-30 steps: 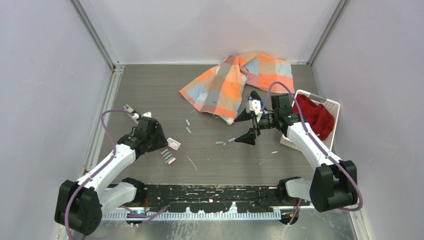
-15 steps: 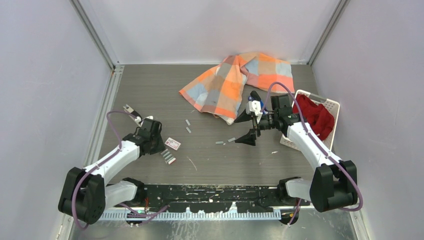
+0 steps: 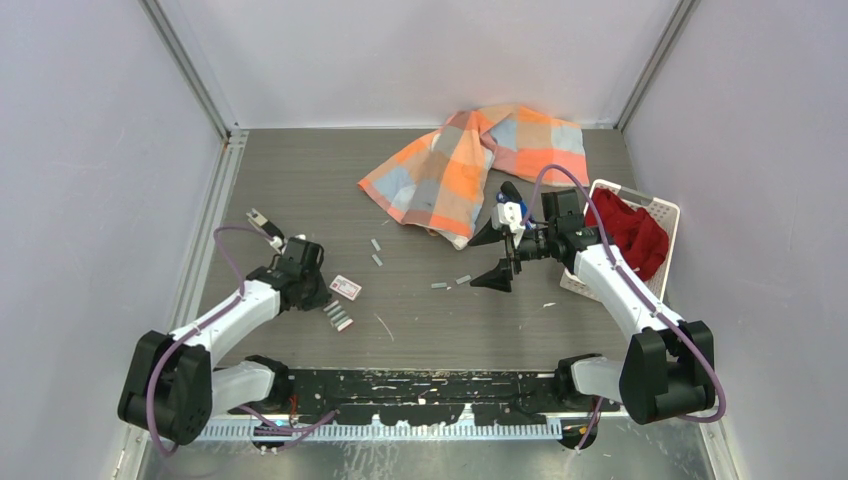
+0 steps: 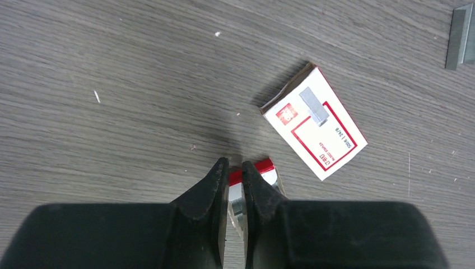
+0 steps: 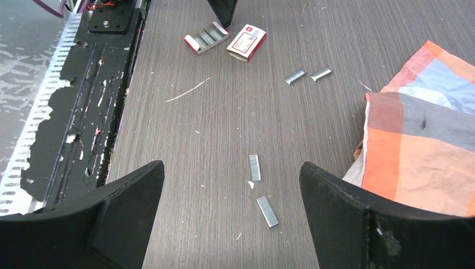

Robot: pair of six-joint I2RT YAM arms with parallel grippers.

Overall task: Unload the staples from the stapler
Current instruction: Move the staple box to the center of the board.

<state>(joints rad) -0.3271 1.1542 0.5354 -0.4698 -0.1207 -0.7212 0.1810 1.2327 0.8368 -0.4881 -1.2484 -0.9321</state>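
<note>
As right tool [image 5: 230, 167] gapes, staples [image 5: 255, 167] lie (ahead).

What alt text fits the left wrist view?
The left claw, fingers nearly together, hangs over a small red-edged tray on the grey wood-grain table. Beside it lies a white-and-red staple box with one staple strip printed on top.

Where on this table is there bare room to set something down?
Bare: the far left, between the checked cloth and the left wall; also the near middle, between the loose staples and the black rail. Crowded: around the packet by the left gripper.
</note>
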